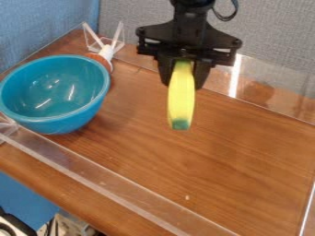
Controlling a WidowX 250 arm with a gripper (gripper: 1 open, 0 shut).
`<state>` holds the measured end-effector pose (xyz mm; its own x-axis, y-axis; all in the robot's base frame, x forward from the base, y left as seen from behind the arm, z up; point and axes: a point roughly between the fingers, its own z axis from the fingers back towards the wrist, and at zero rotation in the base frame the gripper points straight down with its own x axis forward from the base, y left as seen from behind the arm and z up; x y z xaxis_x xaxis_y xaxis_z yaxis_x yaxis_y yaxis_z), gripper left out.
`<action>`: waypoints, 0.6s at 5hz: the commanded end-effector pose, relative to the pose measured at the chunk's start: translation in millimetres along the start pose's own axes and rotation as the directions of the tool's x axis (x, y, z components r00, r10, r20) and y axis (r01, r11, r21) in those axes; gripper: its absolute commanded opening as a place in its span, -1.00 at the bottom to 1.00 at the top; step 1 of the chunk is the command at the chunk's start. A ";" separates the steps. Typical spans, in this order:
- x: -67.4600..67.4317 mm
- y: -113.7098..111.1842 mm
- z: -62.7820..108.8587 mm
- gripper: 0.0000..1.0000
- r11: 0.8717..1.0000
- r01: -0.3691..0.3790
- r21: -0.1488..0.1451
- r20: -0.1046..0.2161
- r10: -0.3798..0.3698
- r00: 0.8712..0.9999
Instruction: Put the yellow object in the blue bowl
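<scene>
Black arm point(191, 11) upright, fingers point(169, 66) pointing down, clamped

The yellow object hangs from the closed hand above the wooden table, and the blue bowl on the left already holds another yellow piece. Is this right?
Not quite. The blue bowl is empty, as the camera view shows. The rest holds: the yellow object hangs from the closed hand above the wooden table, with the bowl on the left.

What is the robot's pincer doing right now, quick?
Pincer: closed on the yellow object, holding it in the air, right of the blue bowl.
</scene>
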<state>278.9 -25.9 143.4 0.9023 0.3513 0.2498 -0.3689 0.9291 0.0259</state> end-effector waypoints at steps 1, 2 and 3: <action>13.5 5.6 12.3 -1.00 0.999 -0.017 -0.036 0.052 0.019 0.998; 23.5 50.2 2.2 -1.00 0.990 -0.143 0.002 0.054 0.143 0.988; 27.6 101.3 -9.5 -1.00 0.960 -0.278 0.032 0.060 0.276 0.959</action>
<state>266.6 80.2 127.5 0.7621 0.5959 0.2533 -0.6185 0.7856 0.0129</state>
